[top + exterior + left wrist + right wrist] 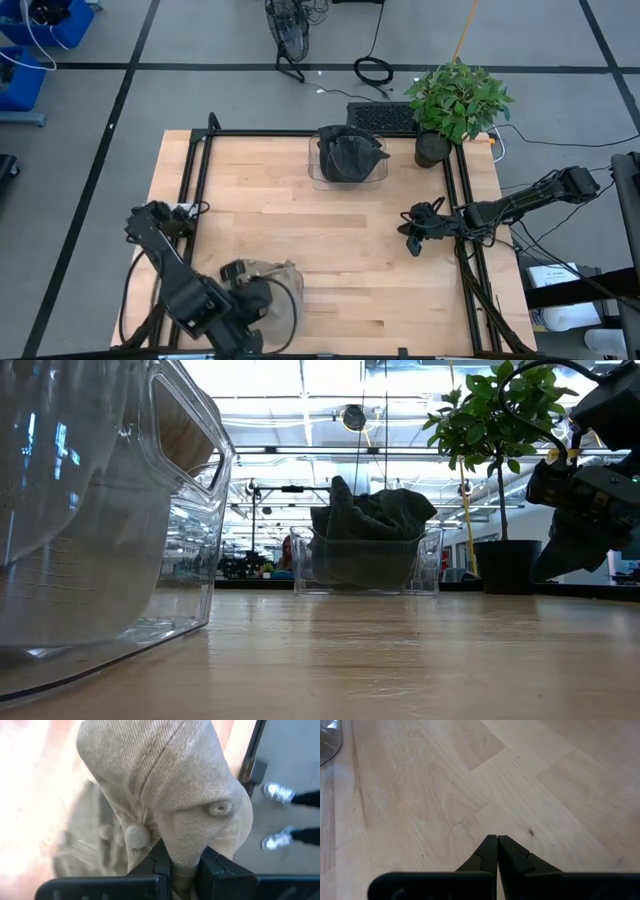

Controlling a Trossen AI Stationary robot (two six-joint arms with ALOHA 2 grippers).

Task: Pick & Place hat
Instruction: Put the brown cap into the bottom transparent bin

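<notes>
Tan hat (165, 795), pinched in left gripper (185, 870).

Hat: bunched fabric clamped between the left fingers (150, 865), at the table's (330, 250) near left corner, over a clear bin (100, 510). Thin fold held; likely risk is cloth slipping free in transit. Right gripper (497, 851): fingers together, empty, idle at the right edge. Far from both: second bin (347, 170) holding a dark hat (350, 152), plant (455, 100) beside it.

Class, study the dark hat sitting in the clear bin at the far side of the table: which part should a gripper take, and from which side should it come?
Probably the raised fold at the top of the dark hat, coming straight down from above. It bunches above the clear bin rim, and the bin walls block any sideways approach.
</notes>
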